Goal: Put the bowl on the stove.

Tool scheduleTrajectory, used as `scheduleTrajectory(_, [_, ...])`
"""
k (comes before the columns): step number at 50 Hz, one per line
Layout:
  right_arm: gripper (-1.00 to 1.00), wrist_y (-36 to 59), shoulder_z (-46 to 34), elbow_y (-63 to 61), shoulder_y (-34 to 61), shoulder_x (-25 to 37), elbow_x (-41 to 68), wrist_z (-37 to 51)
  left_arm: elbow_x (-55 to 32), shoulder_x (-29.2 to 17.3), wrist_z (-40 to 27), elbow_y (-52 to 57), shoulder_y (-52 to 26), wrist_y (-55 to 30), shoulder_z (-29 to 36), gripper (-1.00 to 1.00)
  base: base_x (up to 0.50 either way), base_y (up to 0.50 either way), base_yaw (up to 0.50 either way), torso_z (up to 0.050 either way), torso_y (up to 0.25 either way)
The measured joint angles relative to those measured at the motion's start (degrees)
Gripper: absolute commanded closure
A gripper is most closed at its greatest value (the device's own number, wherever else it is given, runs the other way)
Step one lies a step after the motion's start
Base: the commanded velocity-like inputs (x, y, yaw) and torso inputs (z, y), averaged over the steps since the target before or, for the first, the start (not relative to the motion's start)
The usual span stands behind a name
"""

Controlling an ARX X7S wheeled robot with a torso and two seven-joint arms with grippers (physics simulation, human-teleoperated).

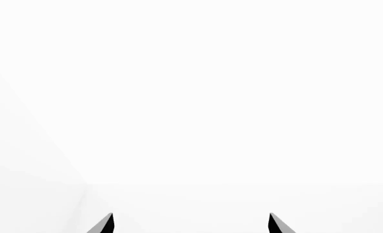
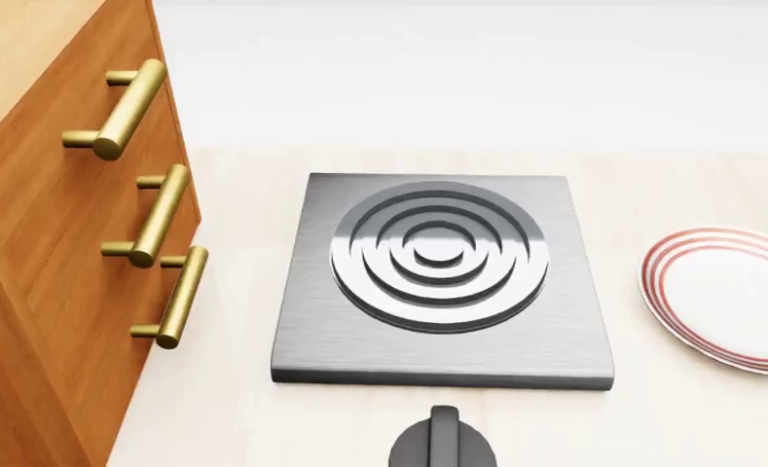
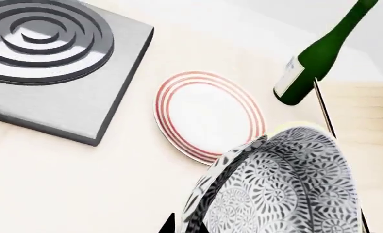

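The bowl, white with a dense grey-blue floral pattern, fills the near part of the right wrist view and is tilted. My right gripper is shut on its rim, one dark fingertip on each side of the wall, and holds it above the table beside the plate. The stove, a dark grey square slab with a ringed burner, lies in the middle of the head view and also shows in the right wrist view, apart from the bowl. My left gripper is open and empty, facing plain white. Neither gripper nor the bowl shows in the head view.
A white plate with red rim rings lies right of the stove, also seen in the right wrist view. A green bottle lies beyond it. A black knob sits in front of the stove. A wooden cabinet with brass handles stands at the left.
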Motion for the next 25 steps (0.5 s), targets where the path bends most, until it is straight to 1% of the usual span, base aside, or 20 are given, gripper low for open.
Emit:
scheduleTrajectory(17, [1.00, -2.5, -12.1, 4.1, 15.2, -4.4, -4.1, -2.7, 0.1, 0.1, -0.1, 0.2, -0.2, -0.2, 0.2, -1.00, 0.00, 0.00, 0.00, 0.000, 0.000])
scheduleTrajectory(25, [1.00, -3.7, -16.8, 5.0, 20.3, -6.7, -5.6, -4.5, 0.0, 0.1, -0.1, 0.3, -0.2, -0.3, 0.1, -1.00, 0.00, 0.00, 0.00, 0.000, 0.000])
